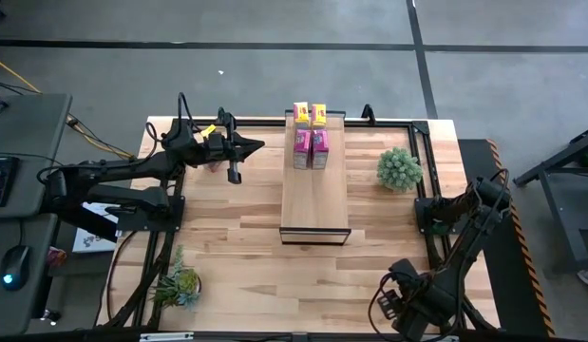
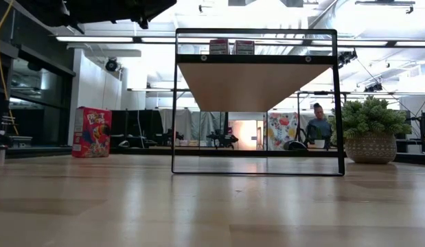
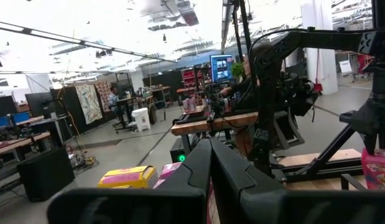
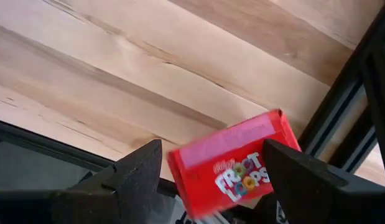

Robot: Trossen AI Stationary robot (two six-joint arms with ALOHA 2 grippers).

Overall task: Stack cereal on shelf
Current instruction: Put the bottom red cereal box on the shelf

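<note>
The shelf (image 1: 314, 199) stands in the middle of the table. On its far end are two yellow cereal boxes (image 1: 310, 115) and, just in front of them, two pink ones (image 1: 311, 149). A red cereal box (image 2: 92, 132) stands upright on the table left of the shelf. Another red cereal box (image 4: 232, 165) sits below the open fingers of my right gripper (image 4: 211, 177), which points down over the table's near right corner. My left gripper (image 1: 248, 146) is shut and empty. It hangs level, left of the shelf's far end, pointing at the pink boxes. My right gripper is over the red cereal box with its two wide-set fingers open, one finger (image 4: 139, 177) at each end of the box. The fingers come from above, pointing down. The box's printed face (image 4: 242, 177) looks up at the wrist. The box rests on the tabletop below.
A potted plant (image 1: 399, 168) stands right of the shelf, and another (image 1: 180, 285) is at the near left corner. A dark metal frame (image 1: 422, 171) runs along the table's edges. Bare wood lies in front of the shelf (image 1: 312, 275).
</note>
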